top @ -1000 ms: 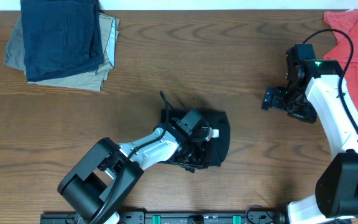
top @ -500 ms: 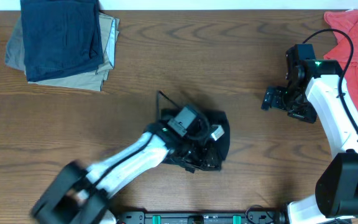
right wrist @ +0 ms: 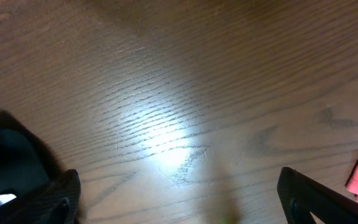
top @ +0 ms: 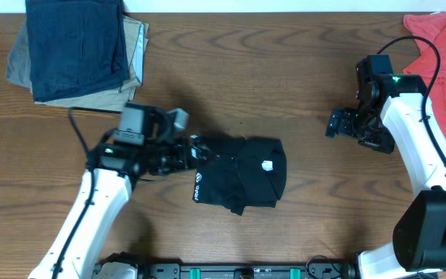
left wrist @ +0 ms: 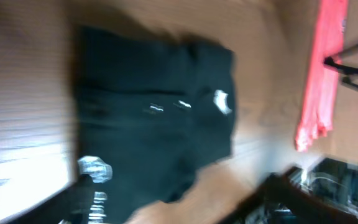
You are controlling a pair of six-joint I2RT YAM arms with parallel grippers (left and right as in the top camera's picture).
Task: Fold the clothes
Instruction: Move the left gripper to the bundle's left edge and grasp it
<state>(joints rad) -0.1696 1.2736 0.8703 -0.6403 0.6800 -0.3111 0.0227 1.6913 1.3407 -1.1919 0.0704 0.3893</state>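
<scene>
black shirt [top: 242, 177] sits mid table [top: 285, 85], bit toward 6 o'clock in the overhead view, lying flat, not lifted

key relation: from your left gripper [top: 194, 150] the shirt lies at about 4 o'clock, tips right at the shirt's 9 o'clock edge, but raised well above it, not touching. from your right gripper [top: 337, 124] the shirt is at about 8 o'clock and well apart. so left arm is clearly the nearer one, any next touch-up looks like a left-arm job

long axis of the bundle runs roughly 9 to 3 o'clock, only a bit longer that way than the other, close to square

left pincer state: wide open, holding nothing. the left wrist view is smeared, only dark blurs at the bottom edge. nothing looks to be hanging from it

right pincer: released, fingers [right wrist: 316, 199] spread wide in the right wrist view with bare wood between them, grasping nothing

shirt look: compact folded packet, soft black cloth, several layers. white tag [top: 268, 164] shows near the 3 o'clock side, white logo print [top: 199, 191] at the 8 o'clock corner. edge at 6 o'clock is uneven, one corner pokes out lower than the rest. looks to me like the fold is mostly done, maybe a tidy left

not your job: coral-red t-shirt [top: 444, 46] at 2 o'clock of the table, navy and khaki stack [top: 76, 54] at 10 o'clock, both well apart from the shirt
</scene>
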